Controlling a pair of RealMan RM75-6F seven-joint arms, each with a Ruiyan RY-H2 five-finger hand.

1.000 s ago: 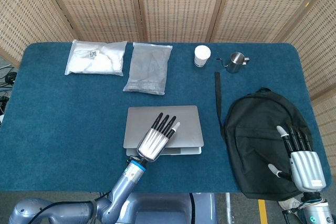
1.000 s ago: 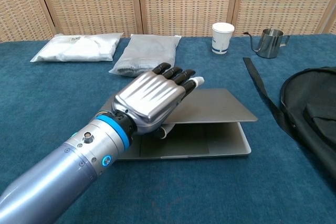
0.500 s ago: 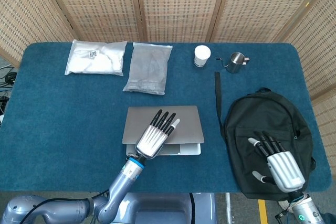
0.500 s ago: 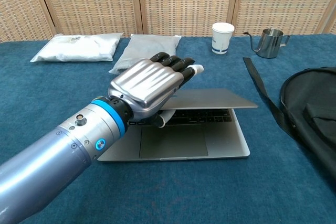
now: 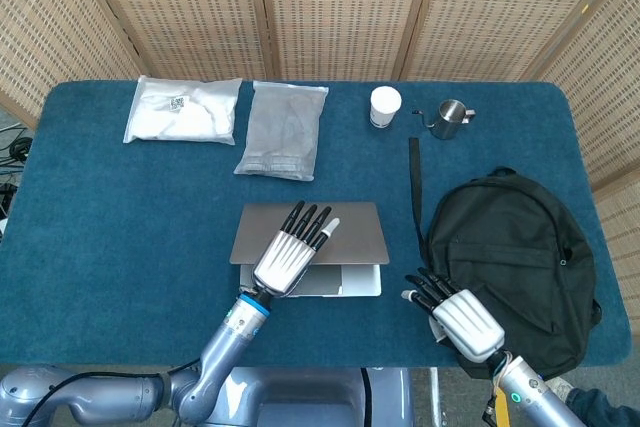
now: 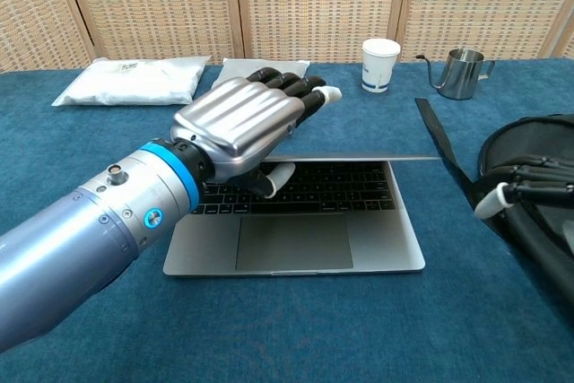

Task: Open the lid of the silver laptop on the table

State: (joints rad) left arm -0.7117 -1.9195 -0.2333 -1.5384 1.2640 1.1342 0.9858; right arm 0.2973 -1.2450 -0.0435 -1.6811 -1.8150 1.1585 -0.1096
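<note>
Left robot hand (image 6: 240, 127) grips the front edge of the thin silver laptop's lid (image 5: 345, 227), fingers flat along its top and thumb (image 6: 273, 178) beneath. The silver laptop (image 6: 296, 239) sits mid-bench, lid raised partway, keyboard exposed. Right robot hand (image 5: 455, 312) hovers with fingers spread, holding nothing, beside the black fabric backpack (image 5: 520, 257). On the blue-carpeted bench (image 5: 120, 237), far side: white plastic packet (image 5: 183, 110), grey plastic packet (image 5: 283, 130), white paper cup (image 5: 385, 106), small steel pitcher (image 5: 452, 118).
</note>
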